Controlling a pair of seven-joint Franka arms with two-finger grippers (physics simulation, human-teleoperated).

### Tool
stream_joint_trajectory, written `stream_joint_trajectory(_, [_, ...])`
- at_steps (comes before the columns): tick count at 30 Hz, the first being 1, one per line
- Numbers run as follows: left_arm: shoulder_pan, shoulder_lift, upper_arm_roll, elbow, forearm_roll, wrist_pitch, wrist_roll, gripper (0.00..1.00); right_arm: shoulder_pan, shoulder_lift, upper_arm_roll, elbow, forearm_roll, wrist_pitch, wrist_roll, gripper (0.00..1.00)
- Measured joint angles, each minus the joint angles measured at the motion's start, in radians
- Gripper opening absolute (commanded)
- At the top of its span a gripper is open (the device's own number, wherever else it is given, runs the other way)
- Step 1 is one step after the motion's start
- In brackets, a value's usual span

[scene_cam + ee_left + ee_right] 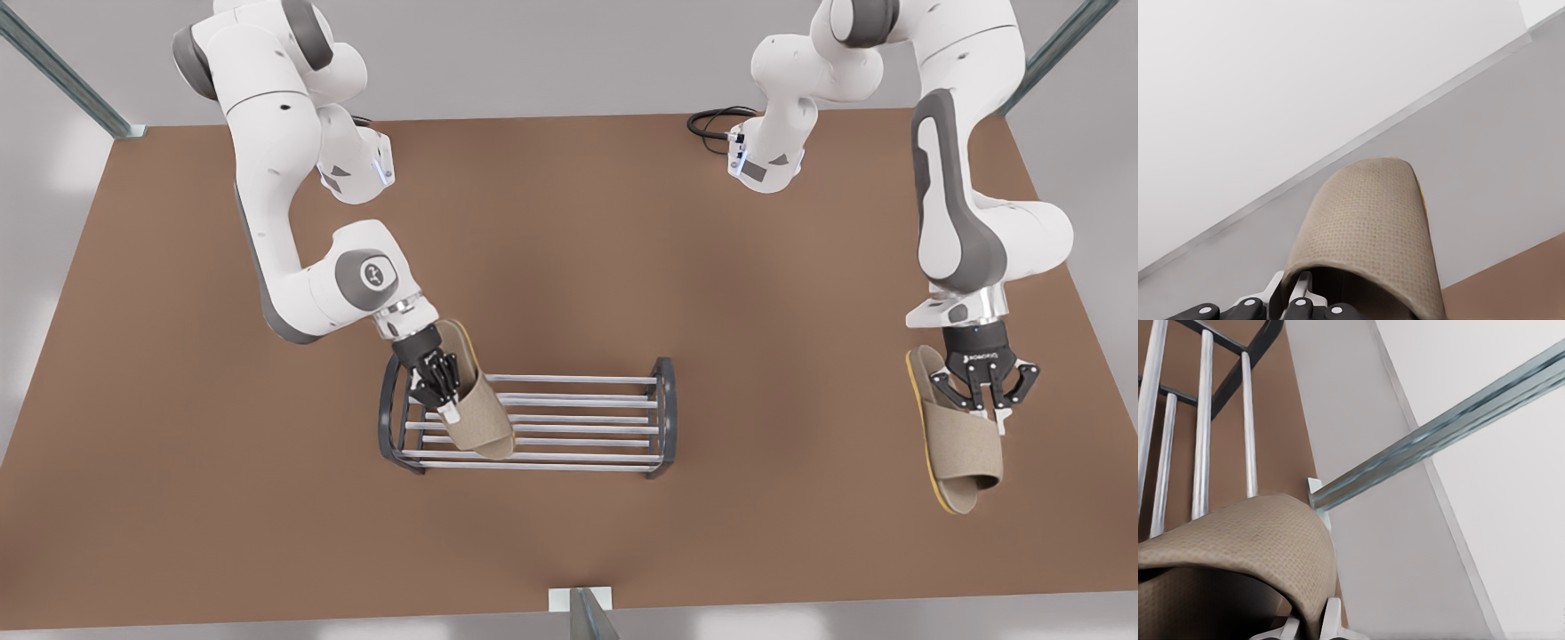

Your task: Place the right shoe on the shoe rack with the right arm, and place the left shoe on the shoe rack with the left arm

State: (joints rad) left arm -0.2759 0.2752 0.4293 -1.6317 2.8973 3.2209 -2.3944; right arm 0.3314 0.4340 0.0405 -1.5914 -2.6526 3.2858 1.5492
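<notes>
Right up close in the right wrist view is the tan strap of the right shoe (1238, 540). It hides most of the fingers (1331, 620), and just a white bit pokes out under the strap's edge. Past the strap are the silver bars of the rack (1205, 420), cut off by the edge of the picture.

From the front view, the right gripper (447, 404) is at that view's left. It is low over the left end of the rack (578, 404). Its fingers are closed on the strap of the right shoe (476, 400), near the open heel side. The shoe is tilted, with its toe down on the front bars. I cannot tell if its heel end touches the bars.

The left gripper (987, 404) is at the front view's right, well apart from the rack. It pinches the strap of the left shoe (956, 444), right at the strap's edge. The shoe's toe points toward the camera and its yellow sole edge shows. I cannot tell how high it is over the brown table (711, 267).

In the left wrist view the strap of the left shoe (1371, 227) curves over the fingers (1298, 287). Most of them are cut off
</notes>
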Motion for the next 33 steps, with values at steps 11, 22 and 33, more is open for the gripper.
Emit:
stream_joint_trajectory(11, [-0.265, -0.026, 0.008, 0.083, 0.000, 0.195, 0.085, 0.25, 0.043, 0.021, -0.048, -0.025, 0.007, -0.068, 0.020, 1.00])
stream_joint_trajectory(22, [-0.480, 0.026, 0.010, 0.167, 0.000, 0.254, 0.116, 0.21, 0.035, -0.017, -0.048, -0.103, 0.004, -0.113, 0.033, 1.00])
stream_joint_trajectory(33, [-0.737, 0.262, 0.112, 0.316, 0.000, 0.264, 0.036, 0.21, 0.021, -0.306, -0.039, -0.301, 0.006, -0.092, 0.051, 1.00])
